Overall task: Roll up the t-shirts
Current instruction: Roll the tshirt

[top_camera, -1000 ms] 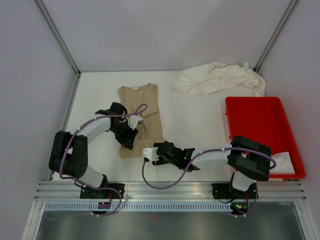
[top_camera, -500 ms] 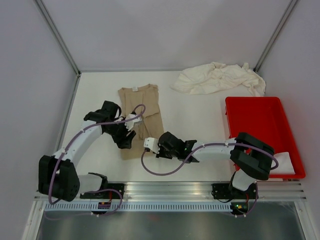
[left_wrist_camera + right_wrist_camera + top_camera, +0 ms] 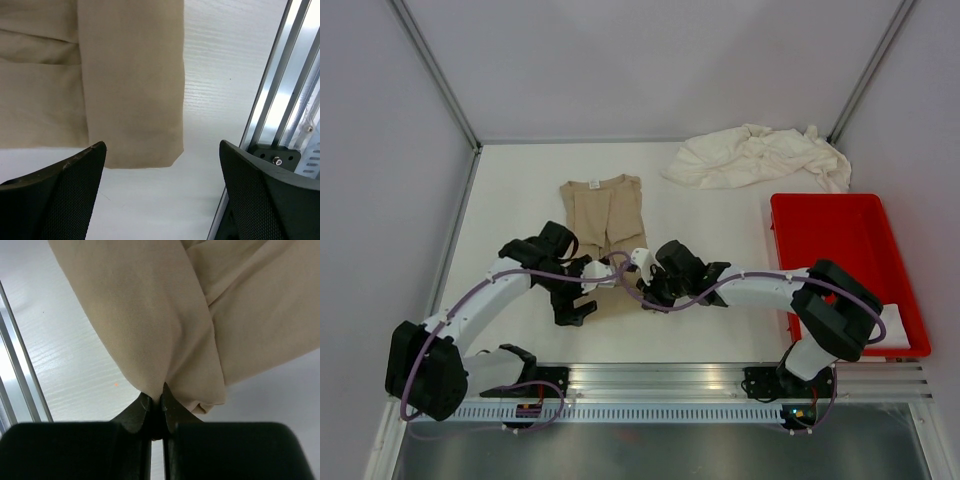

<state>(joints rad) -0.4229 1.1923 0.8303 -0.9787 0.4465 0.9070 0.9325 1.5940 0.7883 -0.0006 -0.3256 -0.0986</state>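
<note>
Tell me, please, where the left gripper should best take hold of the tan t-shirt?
Probably the near-left hem corner of the tan t-shirt, coming down from its left side with the open left gripper: it lies flat and free, while the right gripper pinches the cloth farther right.

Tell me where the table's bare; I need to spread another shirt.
Bare table: between the tan t-shirt and the left wall; between it and the red tray, nearer than the cream t-shirts. Crowded: the near middle, where the left gripper and right gripper meet at the tan hem.
</note>
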